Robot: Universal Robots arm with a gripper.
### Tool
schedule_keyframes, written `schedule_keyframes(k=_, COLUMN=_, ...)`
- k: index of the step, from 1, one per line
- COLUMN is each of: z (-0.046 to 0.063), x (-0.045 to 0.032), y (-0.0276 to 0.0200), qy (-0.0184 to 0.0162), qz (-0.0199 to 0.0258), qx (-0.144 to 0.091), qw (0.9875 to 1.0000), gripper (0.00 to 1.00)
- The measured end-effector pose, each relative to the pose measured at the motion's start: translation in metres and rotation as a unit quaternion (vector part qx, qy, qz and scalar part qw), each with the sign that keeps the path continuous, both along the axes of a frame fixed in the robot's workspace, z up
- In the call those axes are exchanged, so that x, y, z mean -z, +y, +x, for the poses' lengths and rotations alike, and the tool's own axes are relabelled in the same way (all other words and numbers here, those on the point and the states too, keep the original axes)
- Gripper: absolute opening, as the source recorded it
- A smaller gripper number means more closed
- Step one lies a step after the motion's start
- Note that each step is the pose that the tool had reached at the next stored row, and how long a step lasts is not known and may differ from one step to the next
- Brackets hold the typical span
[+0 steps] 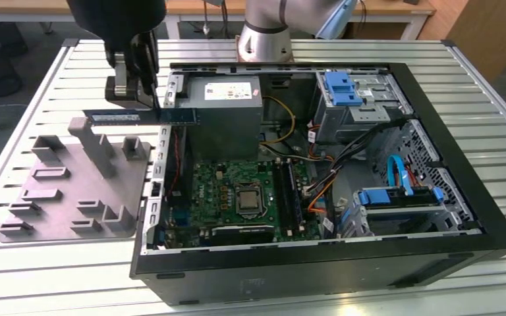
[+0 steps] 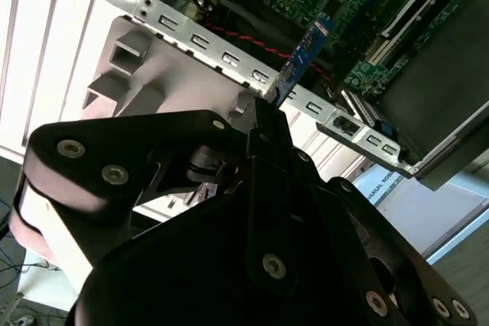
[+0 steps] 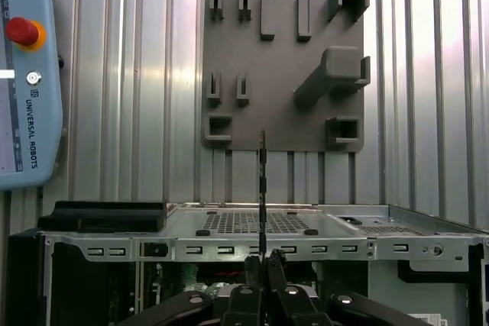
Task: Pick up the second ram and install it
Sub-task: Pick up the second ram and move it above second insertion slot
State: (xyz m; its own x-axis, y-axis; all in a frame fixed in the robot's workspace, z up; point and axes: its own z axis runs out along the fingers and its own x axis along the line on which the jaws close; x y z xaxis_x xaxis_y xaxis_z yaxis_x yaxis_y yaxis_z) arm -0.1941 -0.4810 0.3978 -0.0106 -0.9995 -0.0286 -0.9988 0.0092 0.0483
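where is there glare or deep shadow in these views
Second wrist view: the table slats blow out white, and the gripper shut on the second ram is near-black. First wrist view: pale sheen streaks the slats. Exterior view: even light, computer case interior dimmer.

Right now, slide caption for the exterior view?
Gripper holds the second ram level, raised where grey fixture meets open computer case.

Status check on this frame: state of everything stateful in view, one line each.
gripper: shut on the second ram.
second ram: held level in the air, clear of the holder plate, not seated in the memory slots.
computer case: on its side, side panel off, inside exposed.
holder plate: flat on the table, its pockets empty.
memory slots: cannot tell what is seated.
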Motion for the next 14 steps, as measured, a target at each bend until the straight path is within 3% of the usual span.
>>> schedule_keyframes(k=8, z=0.016, x=0.0008, y=0.0000, qy=0.0007, qz=0.0000, qx=0.000, qw=1.0000, gripper=0.14)
schedule_keyframes(k=14, z=0.041, x=0.0028, y=0.0004, qy=0.0033, qz=0.0000, qx=0.000, qw=1.0000, gripper=0.14)
